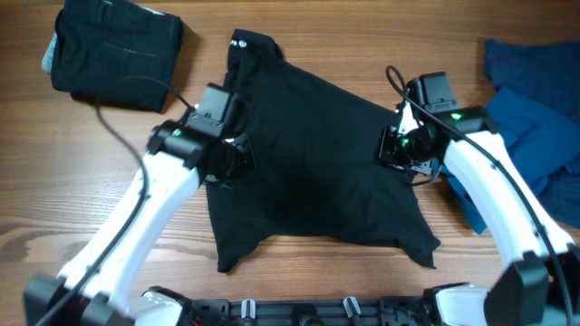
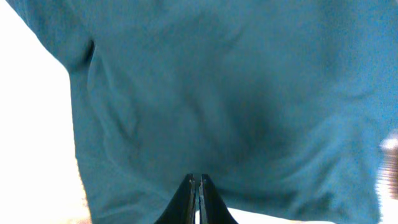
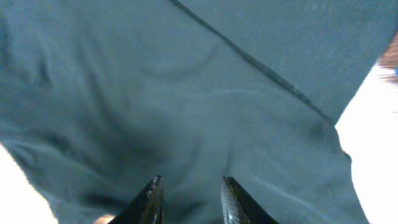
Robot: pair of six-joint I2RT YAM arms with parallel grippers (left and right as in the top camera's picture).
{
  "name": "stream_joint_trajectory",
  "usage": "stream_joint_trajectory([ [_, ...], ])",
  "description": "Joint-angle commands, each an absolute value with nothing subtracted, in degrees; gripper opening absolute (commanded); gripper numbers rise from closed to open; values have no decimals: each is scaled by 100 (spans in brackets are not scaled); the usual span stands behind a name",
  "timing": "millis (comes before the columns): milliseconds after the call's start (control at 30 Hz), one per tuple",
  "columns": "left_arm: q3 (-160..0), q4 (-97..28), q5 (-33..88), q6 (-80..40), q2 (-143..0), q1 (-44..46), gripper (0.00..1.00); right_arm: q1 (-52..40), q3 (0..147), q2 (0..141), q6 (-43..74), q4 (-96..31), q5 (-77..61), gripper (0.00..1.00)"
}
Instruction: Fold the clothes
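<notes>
Black shirt [image 1: 308, 163]; wrist views alone show left end effector [image 2: 198, 179] pressed together, right end effector [image 3: 191, 182] spread.

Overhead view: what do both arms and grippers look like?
The left arm and right arm: glossy white tubular links, black joints and wrist housings, each with a small green light. Thin black cables loop off both wrists. On left gripper and right gripper, slim black tapered fingers. No markings legible.

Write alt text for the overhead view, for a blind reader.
A black shirt lies spread on a wooden table, with the left gripper at one side edge and the right gripper at the other. A folded black garment and blue clothes lie aside.
</notes>
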State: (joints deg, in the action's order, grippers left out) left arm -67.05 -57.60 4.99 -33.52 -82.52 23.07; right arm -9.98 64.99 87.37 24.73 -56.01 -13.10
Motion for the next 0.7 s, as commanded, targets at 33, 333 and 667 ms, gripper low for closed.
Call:
stream_joint_trajectory([
  [33, -6757, -5806, 440, -3319, -9196, 2303, 4, -1011, 6501, 9225, 2401, -5374, -1406, 24],
  [333, -6755, -5312, 443, -3194, -10202, 2296, 4, -982, 6501, 9684, 2403, -5050, -1221, 24],
  [667, -6746, -5297, 436, -3194, -10580, 2296, 4, -558, 6501, 9961, 2397, -4797, -1142, 23],
])
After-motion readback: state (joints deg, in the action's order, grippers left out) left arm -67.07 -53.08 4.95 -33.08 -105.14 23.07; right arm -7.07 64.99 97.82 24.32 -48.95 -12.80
